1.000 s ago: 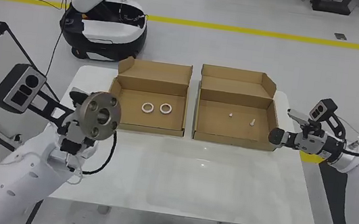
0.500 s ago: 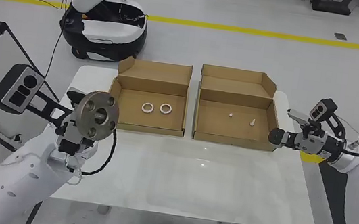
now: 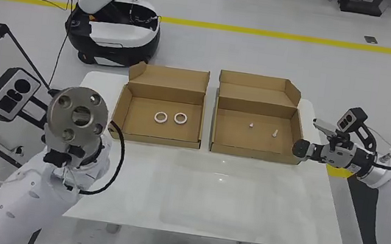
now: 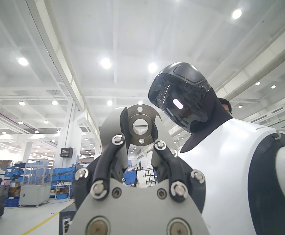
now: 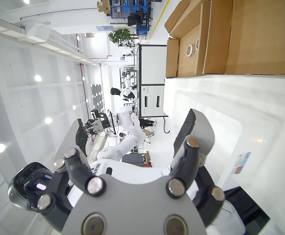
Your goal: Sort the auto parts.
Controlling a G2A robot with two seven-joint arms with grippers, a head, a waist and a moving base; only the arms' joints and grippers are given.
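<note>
Sorting looks well along. At the left of the top view the left claw [image 4: 139, 128] is closed on a metal flange [image 3: 77, 115], a round disc with a centre bore and bolt holes. It is held up, face to the camera, off the left edge of the table [image 3: 230, 193]. In the left wrist view the two fingers [image 4: 124, 124] pinch the disc from either side, and the jaws stand closer together than the disc is wide. This part has yet to be set down, and I cannot tell which box it belongs in.

Next, at upper centre, the left box [image 3: 125, 105] holds two rings [image 3: 160, 117] lying side by side but apart. The right box [image 3: 295, 124], a small gap away from it, holds two small pale pins [image 3: 275, 132], well apart. By their look, both kinds are already sorted.

At the right edge the right claw [image 3: 297, 148] hangs just beside the right box's corner — jaws wide, holding nothing and touching nothing.
</note>
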